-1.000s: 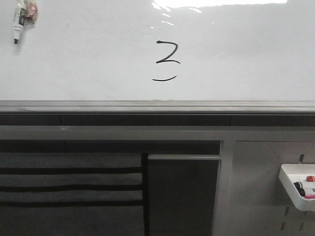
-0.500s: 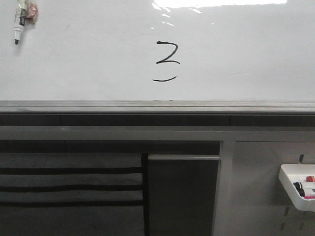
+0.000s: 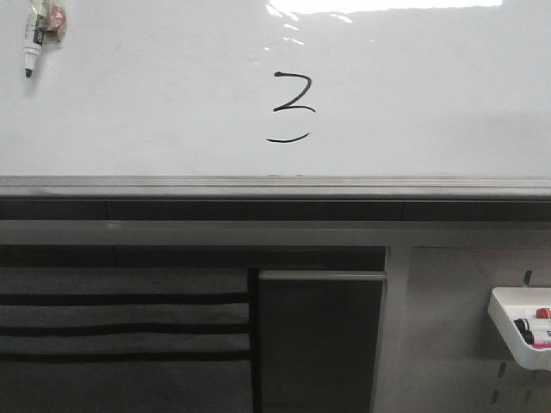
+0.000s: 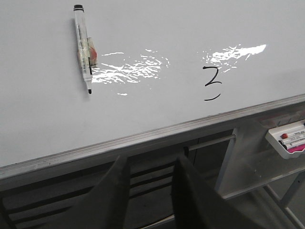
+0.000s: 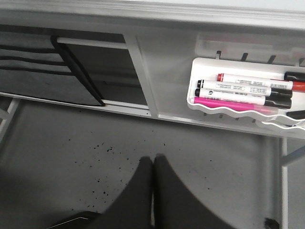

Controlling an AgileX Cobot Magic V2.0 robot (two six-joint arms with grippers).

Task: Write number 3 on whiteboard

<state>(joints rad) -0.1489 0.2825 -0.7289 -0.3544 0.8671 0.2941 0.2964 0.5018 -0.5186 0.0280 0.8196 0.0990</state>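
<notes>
The whiteboard (image 3: 155, 103) fills the upper front view, glossy white with glare, above a grey metal rail (image 3: 258, 185). A black number 3 (image 3: 293, 93) with a separate curved bottom stroke (image 3: 287, 138) is drawn near its middle. It also shows in the left wrist view (image 4: 212, 82). No gripper shows in the front view. My left gripper (image 4: 151, 161) is open and empty, below the board's rail. My right gripper (image 5: 153, 160) is shut and empty, low over the grey floor, away from the board.
A marker (image 3: 33, 39) hangs on the board at the upper left, also in the left wrist view (image 4: 83, 47). A white tray (image 5: 238, 117) of several markers hangs at the lower right, seen in the front view (image 3: 521, 331) too. Dark fabric pockets (image 3: 120, 318) hang below the rail.
The front view has not shifted: the white tray sits in the same place at the frame's right edge. The drawn 3 is unchanged.
</notes>
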